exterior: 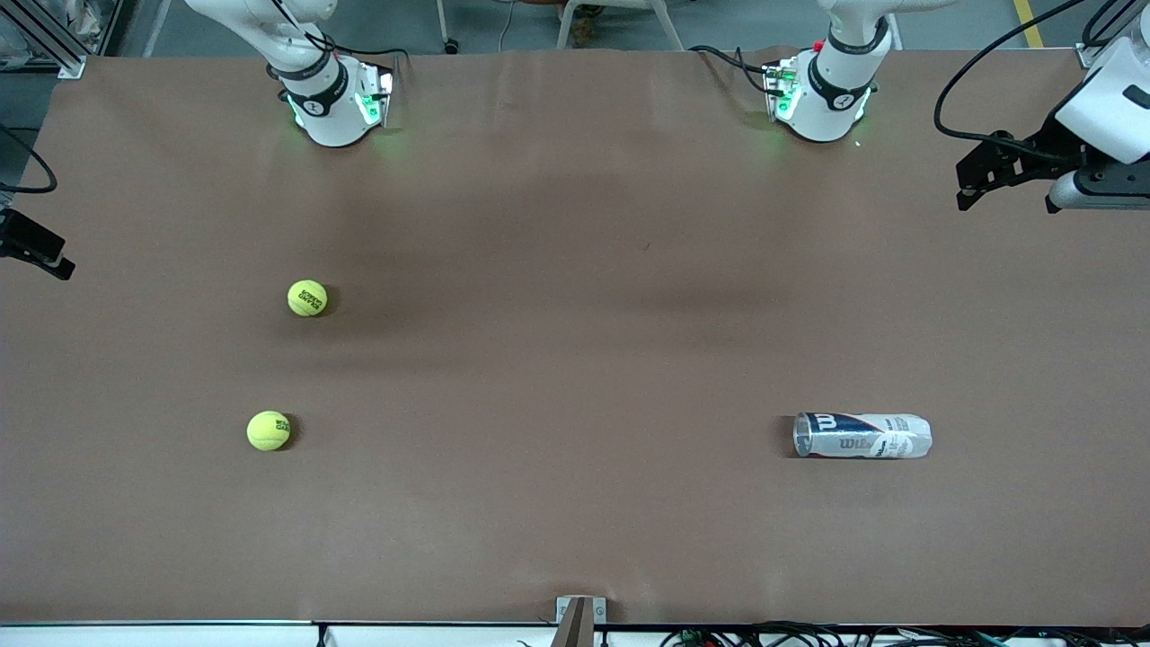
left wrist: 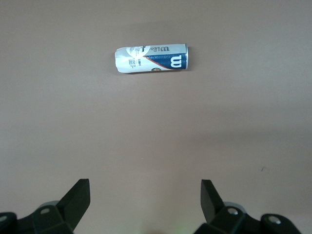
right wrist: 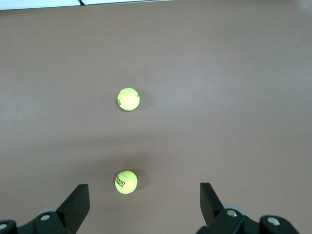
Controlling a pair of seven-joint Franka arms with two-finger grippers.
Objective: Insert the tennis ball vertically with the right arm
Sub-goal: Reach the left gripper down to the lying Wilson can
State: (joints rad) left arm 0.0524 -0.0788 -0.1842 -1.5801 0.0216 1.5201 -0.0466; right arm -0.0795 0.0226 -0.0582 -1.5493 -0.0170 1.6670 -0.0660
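Two yellow tennis balls lie on the brown table toward the right arm's end: one (exterior: 307,297) farther from the front camera, one (exterior: 269,430) nearer. In the right wrist view they show as the printed ball (right wrist: 126,182) and the plain ball (right wrist: 128,99). A clear Wilson ball can (exterior: 862,436) lies on its side toward the left arm's end, its open mouth facing the balls; it also shows in the left wrist view (left wrist: 151,58). My right gripper (exterior: 36,247) (right wrist: 145,195) is open and empty at the table's edge. My left gripper (exterior: 975,180) (left wrist: 145,195) is open and empty, up over its end.
The two arm bases (exterior: 328,103) (exterior: 822,94) stand along the table's edge farthest from the front camera. A small metal bracket (exterior: 579,615) sits at the edge nearest the camera. Cables lie along that edge.
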